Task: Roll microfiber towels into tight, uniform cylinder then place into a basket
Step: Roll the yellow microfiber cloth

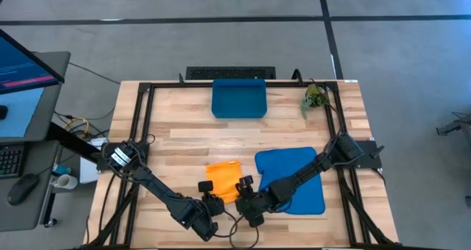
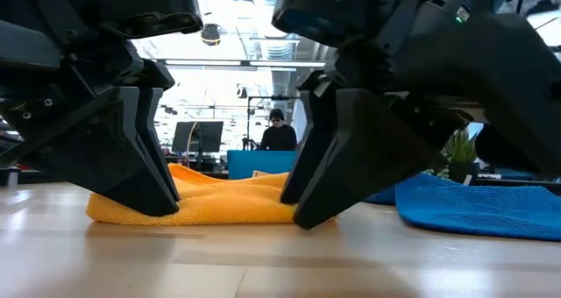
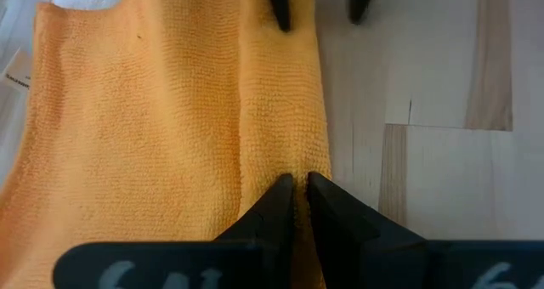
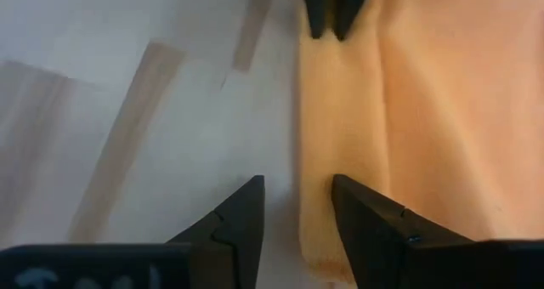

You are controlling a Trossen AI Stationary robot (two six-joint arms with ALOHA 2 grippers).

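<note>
The soft, limp orange-yellow microfiber towel (image 1: 224, 179) lies on the wooden desk (image 1: 184, 143) near its front edge, the left hand (image 3: 295, 187) pinching its folded hem and the right hand (image 4: 297, 204) parted astride it, the likeliest hold for rolling.

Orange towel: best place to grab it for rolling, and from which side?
Grip the orange towel along its near folded edge, coming down at a slant from the near side. It lies flat on the table, and that edge is doubled over. The left end effector already pinches it; the right end effector is open at that same edge.
</note>
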